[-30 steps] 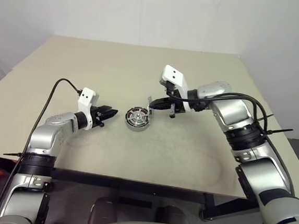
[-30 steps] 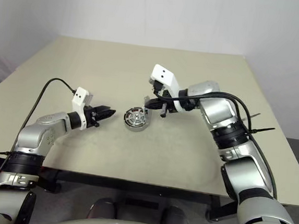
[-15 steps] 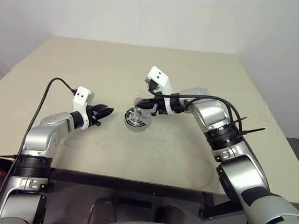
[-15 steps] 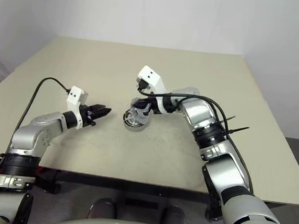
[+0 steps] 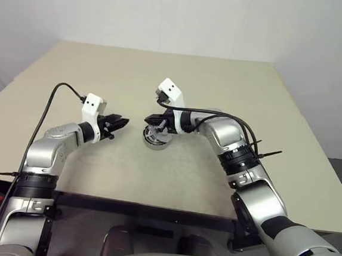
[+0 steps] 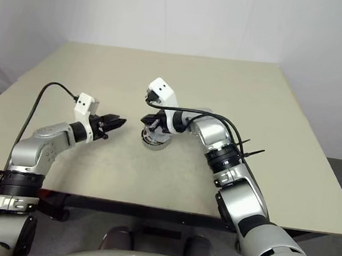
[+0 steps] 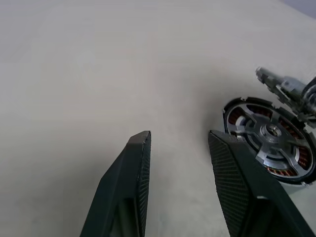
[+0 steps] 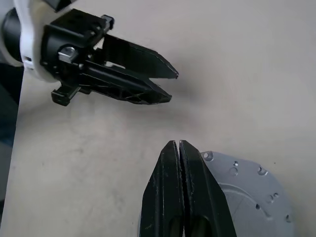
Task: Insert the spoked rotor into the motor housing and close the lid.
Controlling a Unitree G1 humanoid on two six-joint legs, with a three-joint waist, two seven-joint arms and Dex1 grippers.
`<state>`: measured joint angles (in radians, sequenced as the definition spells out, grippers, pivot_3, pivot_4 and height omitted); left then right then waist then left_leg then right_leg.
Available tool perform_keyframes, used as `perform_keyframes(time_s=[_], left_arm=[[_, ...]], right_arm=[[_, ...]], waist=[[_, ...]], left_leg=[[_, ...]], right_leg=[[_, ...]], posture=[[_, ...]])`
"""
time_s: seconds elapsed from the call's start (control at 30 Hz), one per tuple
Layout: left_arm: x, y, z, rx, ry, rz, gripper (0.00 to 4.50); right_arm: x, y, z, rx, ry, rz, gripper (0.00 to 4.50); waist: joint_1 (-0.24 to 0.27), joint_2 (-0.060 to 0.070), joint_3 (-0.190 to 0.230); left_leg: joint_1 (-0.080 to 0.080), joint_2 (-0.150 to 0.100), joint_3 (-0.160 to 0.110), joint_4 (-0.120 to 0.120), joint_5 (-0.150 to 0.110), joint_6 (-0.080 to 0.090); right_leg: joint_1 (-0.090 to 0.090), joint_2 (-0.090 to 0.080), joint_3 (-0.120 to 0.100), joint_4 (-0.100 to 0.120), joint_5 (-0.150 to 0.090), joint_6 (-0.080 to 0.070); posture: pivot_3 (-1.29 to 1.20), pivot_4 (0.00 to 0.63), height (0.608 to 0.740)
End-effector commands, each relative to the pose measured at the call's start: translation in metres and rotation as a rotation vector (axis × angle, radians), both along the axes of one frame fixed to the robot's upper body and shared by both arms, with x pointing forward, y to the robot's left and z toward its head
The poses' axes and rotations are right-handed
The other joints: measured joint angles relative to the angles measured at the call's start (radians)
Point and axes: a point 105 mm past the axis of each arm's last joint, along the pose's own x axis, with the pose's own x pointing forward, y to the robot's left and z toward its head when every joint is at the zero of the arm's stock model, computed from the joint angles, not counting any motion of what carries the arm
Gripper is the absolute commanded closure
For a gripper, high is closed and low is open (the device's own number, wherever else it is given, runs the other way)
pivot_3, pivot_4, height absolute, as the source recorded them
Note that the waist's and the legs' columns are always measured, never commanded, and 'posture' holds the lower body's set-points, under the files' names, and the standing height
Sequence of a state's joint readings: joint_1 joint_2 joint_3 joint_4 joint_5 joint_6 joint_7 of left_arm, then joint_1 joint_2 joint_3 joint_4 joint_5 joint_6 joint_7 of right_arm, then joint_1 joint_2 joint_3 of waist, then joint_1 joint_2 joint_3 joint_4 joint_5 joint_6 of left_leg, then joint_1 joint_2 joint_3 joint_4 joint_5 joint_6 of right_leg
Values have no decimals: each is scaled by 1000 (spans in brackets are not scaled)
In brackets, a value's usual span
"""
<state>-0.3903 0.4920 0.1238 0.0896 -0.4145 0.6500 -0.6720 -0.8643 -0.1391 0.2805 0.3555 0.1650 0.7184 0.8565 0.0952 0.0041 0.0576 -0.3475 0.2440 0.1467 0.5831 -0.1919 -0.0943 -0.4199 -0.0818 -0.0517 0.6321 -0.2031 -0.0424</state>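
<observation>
The right gripper was pinched fully shut with the thin grey lid between its fingers. It had swung across from the housing's right side, and its tips now hung over the rim of the motor housing, on the side facing the other arm. The left gripper stood partly open and empty, pointing at the housing from close by, much where it had been a second before. The housing itself had not shifted on the table. In the left wrist view the wheel lay flat inside it, black rim snug and copper coils showing between the silver spokes. The insertion therefore looked done, and the shut fingers seemed to be bringing the lid over the housing to close it, with the lid apparently not yet fitted
</observation>
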Motion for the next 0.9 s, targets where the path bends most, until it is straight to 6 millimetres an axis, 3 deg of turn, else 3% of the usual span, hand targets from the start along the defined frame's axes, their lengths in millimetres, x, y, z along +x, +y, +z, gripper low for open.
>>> perform_keyframes(time_s=[0.03,0.23,0.53,0.7,0.9], left_arm=[[5,2,16,-3,-50,0,2556],[9,1,22,2,-61,-1,2556],[11,6,25,13,-69,6,2556],[12,3,24,8,-67,1,2556],[7,-14,16,-44,-29,-47,2556]], right_arm=[[6,6,9,55,-8,-25,4473],[16,6,-28,59,112,-137,4473],[22,-10,-68,55,222,-257,4473],[22,-8,-57,134,108,-218,4473],[27,-14,-30,190,49,-173,4473]], waist=[[0,0,0],[-1,0,0],[0,0,0],[0,0,0],[0,-1,0]], left_leg=[[0,0,0,0,0,0],[0,0,0,0,1,-1],[4,-1,0,0,1,-2],[14,-2,0,-1,-1,2],[14,-3,0,-1,-1,2]], right_leg=[[0,0,0,0,0,0],[0,0,0,1,0,0],[3,-2,0,3,0,0],[14,-3,0,2,-1,2],[14,-4,-1,2,-1,1]], posture=[[0,0,740],[0,0,740],[0,0,740],[0,0,740],[0,0,740]])
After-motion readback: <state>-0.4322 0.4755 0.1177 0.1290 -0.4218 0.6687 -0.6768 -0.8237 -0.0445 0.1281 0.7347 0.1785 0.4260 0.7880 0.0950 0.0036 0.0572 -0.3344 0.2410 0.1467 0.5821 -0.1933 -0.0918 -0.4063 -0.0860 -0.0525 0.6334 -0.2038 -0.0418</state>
